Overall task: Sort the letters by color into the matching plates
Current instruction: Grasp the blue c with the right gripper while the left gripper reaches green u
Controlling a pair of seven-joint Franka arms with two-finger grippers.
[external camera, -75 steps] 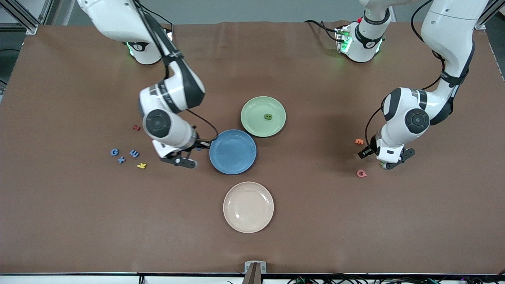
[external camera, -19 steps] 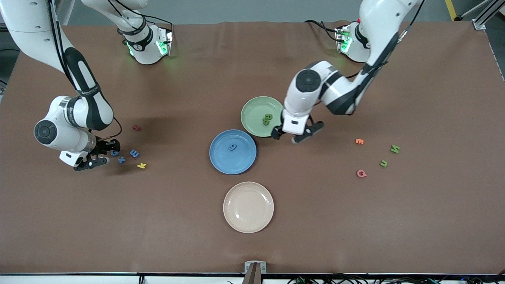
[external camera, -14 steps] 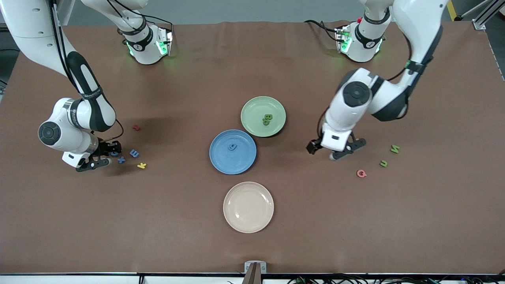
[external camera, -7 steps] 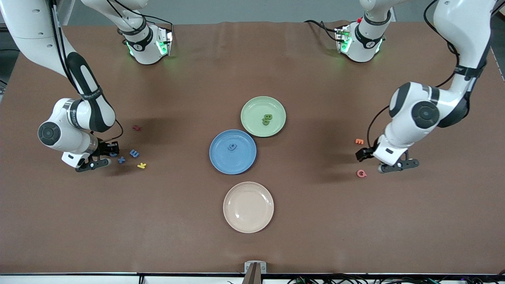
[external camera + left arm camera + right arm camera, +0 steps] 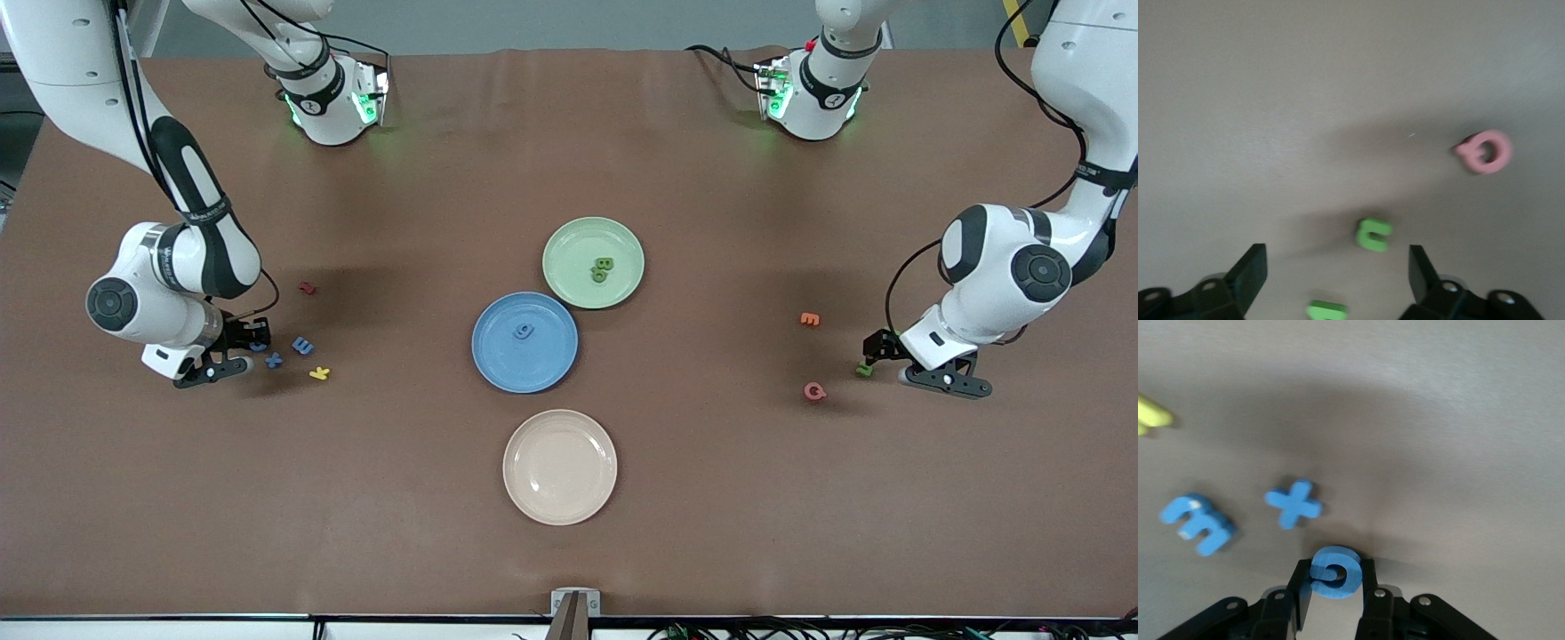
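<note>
A blue G is clamped between the fingers of the right gripper, low at the worktop, with a blue X and blue E just beside. The left gripper is spread wide over a green U, a pink Q near it. The blue plate and green plate lie well apart from both grippers.

A high front camera faces both arm bases at twelve o'clock across the brown bench. Each wrist camera looks down closely; the left shares the small green letter piece.
</note>
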